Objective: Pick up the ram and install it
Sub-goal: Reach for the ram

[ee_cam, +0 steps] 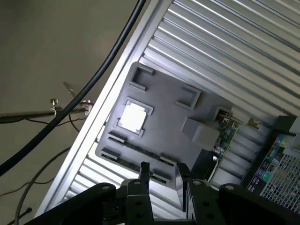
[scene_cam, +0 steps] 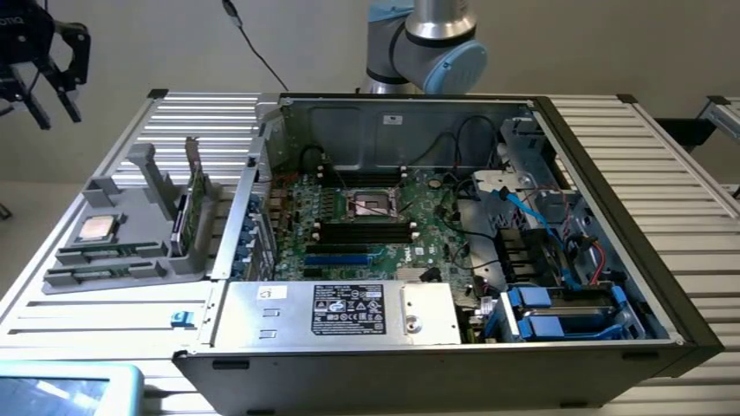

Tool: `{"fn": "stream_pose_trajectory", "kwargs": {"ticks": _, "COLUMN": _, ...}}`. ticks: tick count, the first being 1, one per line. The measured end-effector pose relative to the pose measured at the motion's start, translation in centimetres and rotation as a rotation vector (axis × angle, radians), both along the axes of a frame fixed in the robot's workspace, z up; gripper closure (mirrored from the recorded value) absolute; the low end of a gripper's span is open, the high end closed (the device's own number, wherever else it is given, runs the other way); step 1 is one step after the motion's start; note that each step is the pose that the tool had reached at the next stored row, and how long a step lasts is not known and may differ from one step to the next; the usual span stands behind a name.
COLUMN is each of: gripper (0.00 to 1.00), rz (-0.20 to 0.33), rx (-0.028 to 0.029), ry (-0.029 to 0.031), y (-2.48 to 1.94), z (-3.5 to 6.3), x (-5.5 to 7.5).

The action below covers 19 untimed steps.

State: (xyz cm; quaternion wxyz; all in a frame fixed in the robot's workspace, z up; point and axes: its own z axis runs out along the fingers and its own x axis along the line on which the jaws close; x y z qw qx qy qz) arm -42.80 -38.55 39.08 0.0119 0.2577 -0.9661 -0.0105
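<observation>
Ram is standing on its long edge in a slot at the near edge of the grey holder tray, towards the exterior view's left, with a second similar stick standing just beside it. Farthest to that side, the pincer is hanging high and well apart from the tray, its jaws standing partly open and gripping nothing. In the wrist view the pincer is looking down past its empty tips at the Ram and the tray. Moving rightwards across the tray, a square silver processor is sitting in its own pocket and a taller green expansion card is standing upright against a post. The ribbed aluminium worktop is carrying all of this. Further right, the open computer case is lying on its side, showing the motherboard, its black memory slots waiting below the processor socket. Judging by its look, the Ram is going to handle as a light, stiff, thin board that is easily cracked or scratched, so it is probably best pinched across its two flat faces near mid-length, keeping clear of the contact edge and pressing gently on the chips.
</observation>
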Motion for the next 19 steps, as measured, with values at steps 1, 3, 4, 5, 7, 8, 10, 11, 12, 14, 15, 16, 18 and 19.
{"fn": "stream_pose_trajectory", "kwargs": {"ticks": 1, "gripper": 0.65, "rz": 0.018, "rx": 0.0, "ry": 0.0, "y": 0.0, "z": 0.0, "x": 0.0}}
{"fn": "stream_pose_trajectory", "kwargs": {"ticks": 3, "gripper": 0.65, "rz": 0.055, "rx": 0.0001, "ry": 0.0, "y": 0.0, "z": -0.01, "x": 0.0}}
{"fn": "stream_pose_trajectory", "kwargs": {"ticks": 4, "gripper": 0.65, "rz": 0.073, "rx": 0.0, "ry": 0.0, "y": 0.0, "z": -0.01, "x": 0.0}}
{"fn": "stream_pose_trajectory", "kwargs": {"ticks": 5, "gripper": 0.65, "rz": 0.091, "rx": 0.0, "ry": 0.0, "y": 0.0, "z": -0.02, "x": 0.0}}
{"fn": "stream_pose_trajectory", "kwargs": {"ticks": 7, "gripper": 0.65, "rz": 0.128, "rx": 0.0, "ry": 0.0, "y": 0.0, "z": -0.03, "x": 0.0}}
{"fn": "stream_pose_trajectory", "kwargs": {"ticks": 8, "gripper": 0.65, "rz": 0.146, "rx": 0.0, "ry": 0.0, "y": 0.0, "z": -0.03, "x": 0.0}}
{"fn": "stream_pose_trajectory", "kwargs": {"ticks": 10, "gripper": 0.65, "rz": 0.182, "rx": 0.0, "ry": 0.0, "y": 0.0, "z": -0.04, "x": 0.0}}
{"fn": "stream_pose_trajectory", "kwargs": {"ticks": 11, "gripper": 0.65, "rz": 0.2, "rx": 0.0, "ry": 0.0, "y": 0.0, "z": -0.05, "x": 0.0}}
{"fn": "stream_pose_trajectory", "kwargs": {"ticks": 12, "gripper": 0.65, "rz": 0.219, "rx": 0.0, "ry": 0.0, "y": 0.0, "z": -0.06, "x": 0.0}}
{"fn": "stream_pose_trajectory", "kwargs": {"ticks": 14, "gripper": 0.65, "rz": 0.255, "rx": 0.0001, "ry": 0.0, "y": 0.0, "z": -0.06, "x": 0.0}}
{"fn": "stream_pose_trajectory", "kwargs": {"ticks": 15, "gripper": 0.65, "rz": 0.273, "rx": 0.0, "ry": 0.0, "y": 0.0, "z": -0.07, "x": 0.0}}
{"fn": "stream_pose_trajectory", "kwargs": {"ticks": 16, "gripper": 0.65, "rz": 0.291, "rx": 0.0, "ry": -0.0001, "y": 0.0, "z": -0.08, "x": 0.0}}
{"fn": "stream_pose_trajectory", "kwargs": {"ticks": 18, "gripper": 0.65, "rz": 0.327, "rx": 0.0, "ry": 0.0, "y": 0.0, "z": -0.09, "x": 0.0}}
{"fn": "stream_pose_trajectory", "kwargs": {"ticks": 19, "gripper": 0.65, "rz": 0.346, "rx": 0.0, "ry": -0.0001, "y": 0.0, "z": -0.09, "x": 0.0}}
